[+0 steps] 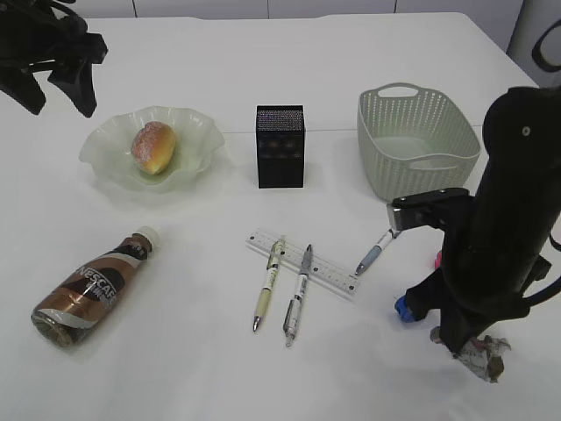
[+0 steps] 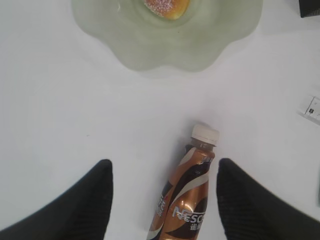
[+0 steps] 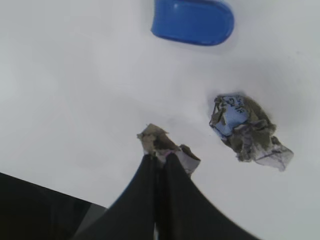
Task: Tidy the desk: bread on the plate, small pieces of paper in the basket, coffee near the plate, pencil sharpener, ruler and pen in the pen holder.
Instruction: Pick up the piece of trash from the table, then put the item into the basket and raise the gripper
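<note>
A paper scrap (image 3: 165,147) is being pinched by only its edge in the closed right gripper (image 3: 159,159), low over the table near a second wad (image 3: 247,131) and the blue sharpener (image 3: 192,21), so it is judged that it could be dropped on the way to the basket (image 1: 416,140) if the thin hold is being shaken loose. The left gripper (image 2: 162,200) is being held wide and empty above the lying coffee (image 2: 187,200), which could be sent rolling if nudged. "NESCAFÉ" is being shown on its label; other print is too small.
</note>
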`<act>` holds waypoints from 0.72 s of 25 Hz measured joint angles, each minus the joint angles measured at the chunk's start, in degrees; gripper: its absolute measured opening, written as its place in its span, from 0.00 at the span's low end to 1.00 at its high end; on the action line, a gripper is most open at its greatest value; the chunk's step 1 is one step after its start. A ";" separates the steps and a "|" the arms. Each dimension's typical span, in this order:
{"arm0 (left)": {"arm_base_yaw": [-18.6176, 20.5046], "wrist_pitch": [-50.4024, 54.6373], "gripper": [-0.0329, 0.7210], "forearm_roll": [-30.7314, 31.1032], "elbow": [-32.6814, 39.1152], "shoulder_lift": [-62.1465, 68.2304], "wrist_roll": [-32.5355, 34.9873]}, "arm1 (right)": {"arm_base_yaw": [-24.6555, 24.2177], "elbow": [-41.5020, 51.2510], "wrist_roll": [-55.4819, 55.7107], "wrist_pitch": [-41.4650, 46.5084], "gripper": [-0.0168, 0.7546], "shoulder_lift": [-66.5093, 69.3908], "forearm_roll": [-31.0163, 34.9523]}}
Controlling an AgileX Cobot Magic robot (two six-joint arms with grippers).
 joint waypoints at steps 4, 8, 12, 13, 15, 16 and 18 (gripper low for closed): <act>0.00 0.00 0.66 0.00 0.00 0.00 0.00 | 0.00 -3.11 2.45 2.84 0.04 -1.97 0.00; 0.00 0.00 0.66 0.00 0.00 0.00 0.00 | 0.00 -9.65 4.77 5.13 0.04 -3.13 -0.35; 0.00 0.00 0.66 0.00 0.00 0.00 0.00 | 0.00 -19.42 8.45 6.38 0.04 -3.23 -5.56; 0.00 0.00 0.66 0.00 0.00 0.00 0.00 | 0.00 -22.24 9.57 6.64 0.04 -3.23 -7.51; 0.00 0.00 0.66 0.00 0.00 0.00 0.00 | 0.00 -27.54 11.27 7.21 0.04 -3.12 -12.06; 0.00 0.00 0.66 -0.10 0.00 0.00 0.00 | 0.00 -30.42 12.06 7.42 0.04 -2.52 -14.31; 0.00 0.00 0.65 -0.23 0.00 0.00 0.00 | 0.00 -35.26 13.20 8.35 0.04 -1.31 -17.77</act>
